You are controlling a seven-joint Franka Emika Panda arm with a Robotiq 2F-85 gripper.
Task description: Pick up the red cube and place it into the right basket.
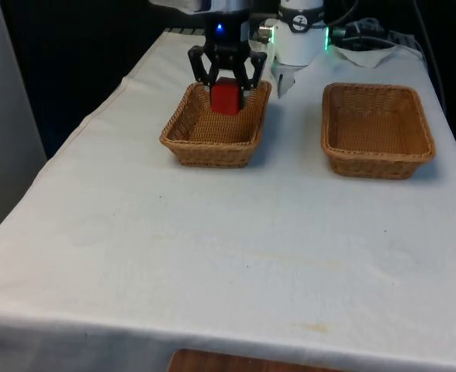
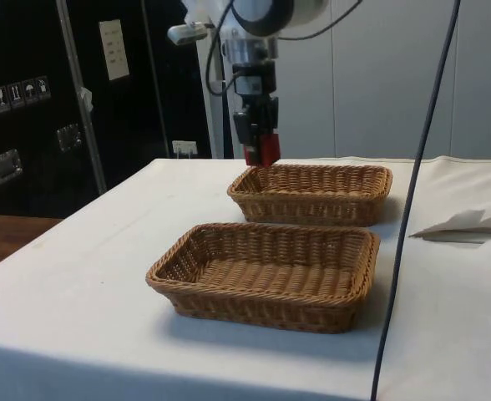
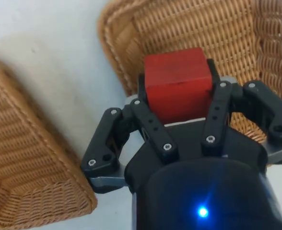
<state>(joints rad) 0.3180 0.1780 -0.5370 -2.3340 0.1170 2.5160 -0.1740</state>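
the red cube [image 1: 226, 96] hangs clamped between the gripper [image 1: 228, 87] jaws – lifted above the far rim of the basket [image 1: 212, 124] on the front view's left, not touching the wicker; the other basket [image 1: 377, 129] sits well apart on the white cloth [image 1: 212, 248]

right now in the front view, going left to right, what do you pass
basket with the gripper holding the red cube above it → bare white cloth → second basket
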